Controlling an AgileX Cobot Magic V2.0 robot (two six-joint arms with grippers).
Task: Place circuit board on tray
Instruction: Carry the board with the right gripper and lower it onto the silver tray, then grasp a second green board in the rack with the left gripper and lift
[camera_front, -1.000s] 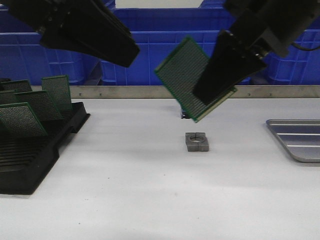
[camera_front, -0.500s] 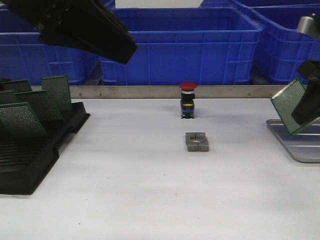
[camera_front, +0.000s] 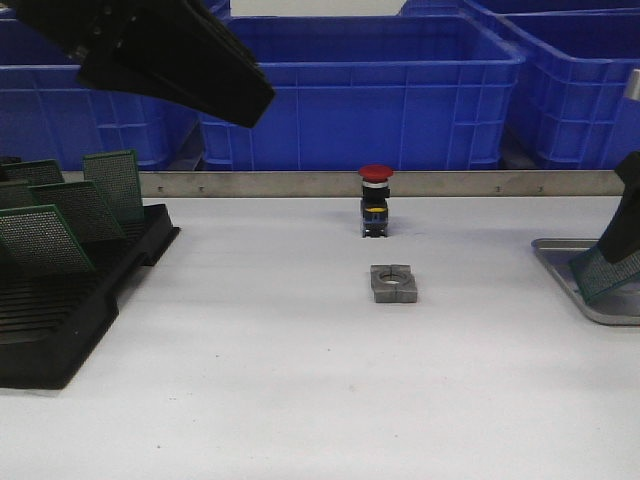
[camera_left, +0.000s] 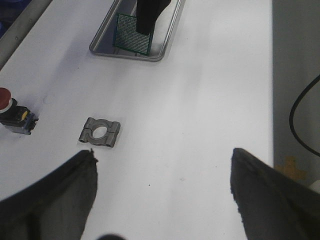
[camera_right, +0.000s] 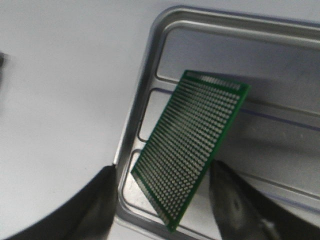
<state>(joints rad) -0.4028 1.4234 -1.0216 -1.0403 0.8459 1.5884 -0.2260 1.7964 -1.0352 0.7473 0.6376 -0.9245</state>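
The green perforated circuit board (camera_right: 192, 145) stands tilted over the silver ribbed tray (camera_right: 145, 75), its lower edge down in the tray near the rim. My right gripper (camera_right: 165, 200) is open, with one finger on each side of the board and a gap showing at one finger. In the front view the board (camera_front: 610, 272) and tray (camera_front: 590, 302) are at the far right under the right gripper (camera_front: 622, 225). The left wrist view shows the board (camera_left: 131, 35) in the tray (camera_left: 127, 54) too. My left gripper (camera_left: 162, 160) is open and empty, raised at the upper left in the front view (camera_front: 250, 100).
A grey clamp block (camera_front: 393, 283) lies mid-table, with a red-capped push button (camera_front: 376, 200) behind it. A black slotted rack (camera_front: 60, 300) at the left holds several green boards. Blue bins (camera_front: 360, 90) stand behind a metal rail (camera_front: 250, 184).
My right gripper has carried the board from mid-table to the far right and down into the tray. Its fingers now stand apart around the board. The left arm has not moved.
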